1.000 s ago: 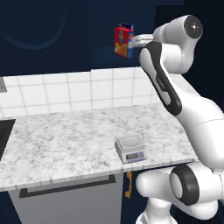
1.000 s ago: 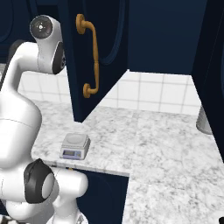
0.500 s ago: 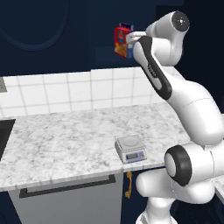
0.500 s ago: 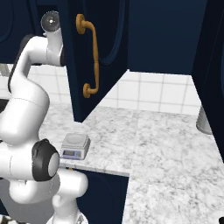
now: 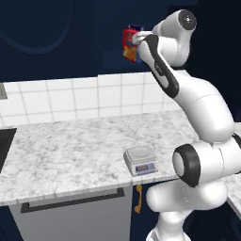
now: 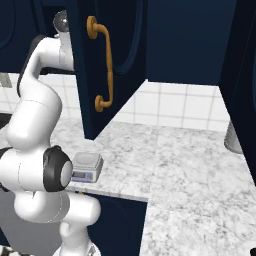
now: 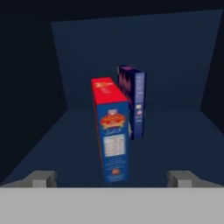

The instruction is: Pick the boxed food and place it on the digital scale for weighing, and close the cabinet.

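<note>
The boxed food (image 7: 109, 127) is a red box standing upright on the shelf inside the open cabinet (image 7: 175, 57), its narrow side turned to me. It lies straight ahead, between the lines of my two wide-apart fingertips (image 7: 41, 179). My gripper (image 7: 111, 179) is open, short of the box and touching nothing. From the left base view the gripper (image 5: 137, 40) is raised at the box (image 5: 128, 46) in the dark cabinet opening. The digital scale (image 5: 140, 159) sits bare near the counter's front edge, and also shows beside my arm (image 6: 87, 166). The cabinet door (image 6: 122, 55) hangs open.
A narrower blue-purple box (image 7: 133, 100) stands just behind and right of the red one. The open door's gold handle (image 6: 102, 65) hangs over the counter. A grey drawer with a black bar handle (image 5: 70, 200) is under the counter. A grey canister (image 6: 235, 137) stands at the far right.
My arm has swung its upper links leftward and the hand has crept closer to the red box. The jaws stayed wide apart. The boxes and scale have not moved.
</note>
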